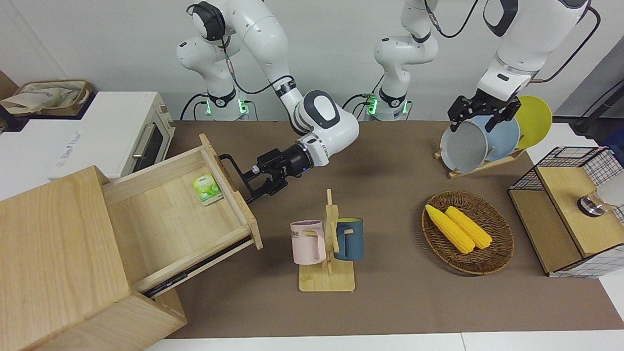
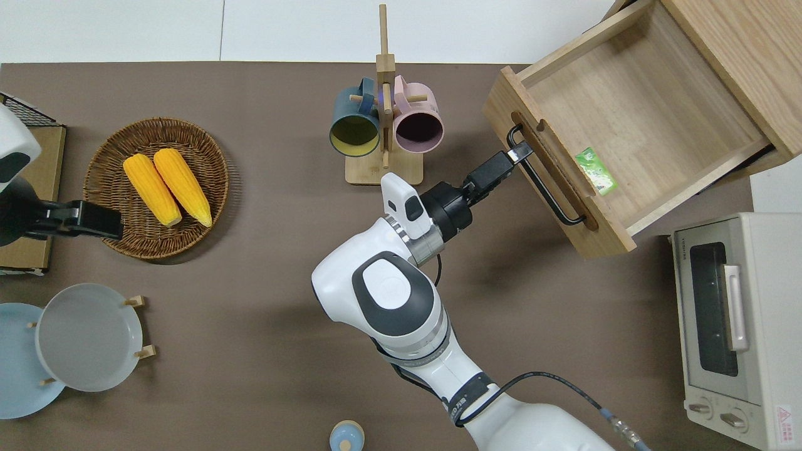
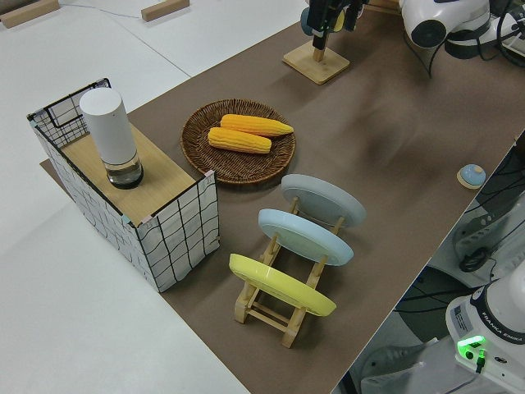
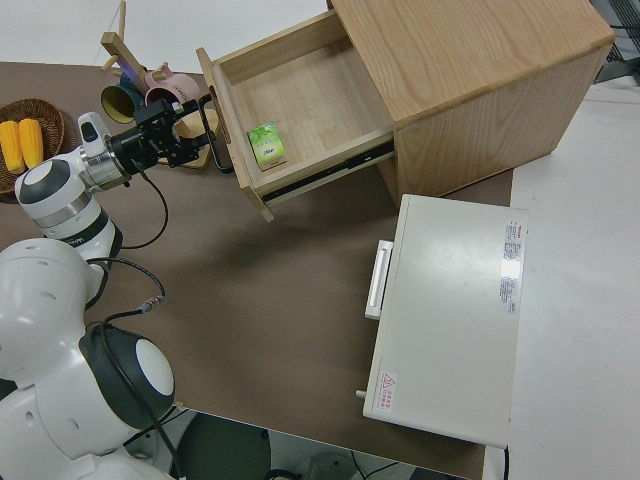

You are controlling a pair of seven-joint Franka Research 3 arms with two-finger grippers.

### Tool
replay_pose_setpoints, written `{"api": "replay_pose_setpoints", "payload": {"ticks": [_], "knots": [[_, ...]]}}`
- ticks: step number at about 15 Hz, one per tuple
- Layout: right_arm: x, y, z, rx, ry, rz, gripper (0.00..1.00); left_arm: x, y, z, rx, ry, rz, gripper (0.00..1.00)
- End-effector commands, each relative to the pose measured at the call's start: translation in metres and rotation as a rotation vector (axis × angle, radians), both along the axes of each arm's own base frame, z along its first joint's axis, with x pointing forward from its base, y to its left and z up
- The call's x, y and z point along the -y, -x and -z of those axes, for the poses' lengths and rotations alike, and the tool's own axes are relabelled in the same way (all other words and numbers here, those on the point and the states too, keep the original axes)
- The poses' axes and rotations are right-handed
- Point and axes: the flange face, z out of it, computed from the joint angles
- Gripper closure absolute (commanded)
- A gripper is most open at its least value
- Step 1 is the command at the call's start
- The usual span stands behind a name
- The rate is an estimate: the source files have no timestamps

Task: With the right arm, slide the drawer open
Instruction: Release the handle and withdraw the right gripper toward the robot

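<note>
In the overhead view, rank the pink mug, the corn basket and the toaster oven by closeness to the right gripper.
From the right gripper at the drawer handle:
1. Pink mug, on the mug stand beside it.
2. Toaster oven, at the right arm's end.
3. Corn basket, toward the left arm's end.

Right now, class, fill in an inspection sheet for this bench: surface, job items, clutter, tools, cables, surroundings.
Surface: brown mat covers the table.
Job's things: drawer pulled well out of the wooden cabinet; a green packet lies inside it.
Clutter: mug rack with pink and blue mugs, wicker basket with two corn cobs, plate rack, wire-mesh box, toaster oven.
Tools: right tool at the drawer's black handle; left arm parked.
Cables: black cable trailing from the right arm.
Surroundings: white wall.
</note>
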Motion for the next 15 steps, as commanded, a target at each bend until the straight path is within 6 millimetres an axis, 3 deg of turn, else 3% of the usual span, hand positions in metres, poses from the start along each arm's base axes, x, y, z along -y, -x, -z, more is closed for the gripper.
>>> {"api": "replay_pose_setpoints", "payload": {"ticks": [1,6,10,12,15], "knots": [[-0.019,0.005,-0.008,-0.024,-0.034,-0.003,0.015,-0.001,-0.002,-0.004,-0.005,-0.016,0.012,0.01],[-0.037,0.015,-0.053,-0.072,-0.241,0.055,0.015,-0.001,-0.002,-0.003,-0.006,-0.016,0.012,0.01],[-0.035,0.027,-0.096,-0.120,-0.450,0.117,0.015,-0.001,-0.002,-0.004,-0.005,-0.016,0.012,0.01],[-0.027,0.027,-0.119,-0.156,-0.551,0.148,0.015,-0.001,-0.002,-0.004,-0.005,-0.016,0.012,0.01],[0.005,0.017,-0.153,-0.217,-0.716,0.207,0.017,-0.001,-0.002,-0.003,-0.006,-0.016,0.012,0.01]]}}
